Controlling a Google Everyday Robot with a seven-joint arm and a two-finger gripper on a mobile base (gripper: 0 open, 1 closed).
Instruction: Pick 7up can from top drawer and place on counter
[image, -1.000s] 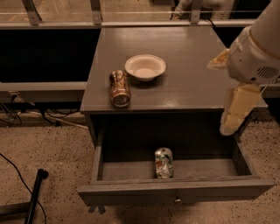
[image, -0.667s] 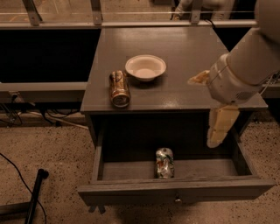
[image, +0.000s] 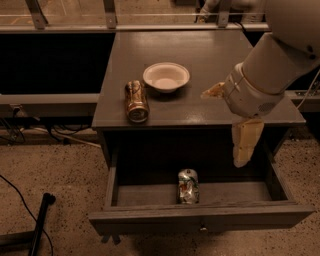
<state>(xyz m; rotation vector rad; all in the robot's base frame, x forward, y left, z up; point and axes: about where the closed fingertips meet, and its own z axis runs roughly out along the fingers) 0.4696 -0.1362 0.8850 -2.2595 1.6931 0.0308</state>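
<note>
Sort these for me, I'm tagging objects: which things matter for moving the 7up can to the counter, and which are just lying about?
Job: 7up can, lying in the open top drawer; counter; gripper, over the drawer's right side.
Lying about: brown-gold can; white bowl, both on the counter.

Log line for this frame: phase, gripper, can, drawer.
phase: pre-grasp | gripper: over right side of top drawer, clear of 7up can | 7up can: lying in drawer | top drawer: open

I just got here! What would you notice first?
The big white robot arm on the right, its gripper hanging open over the pulled-out top drawer. Then the 7up can lying inside it, and a gold can beside a white bowl on the counter.
</note>
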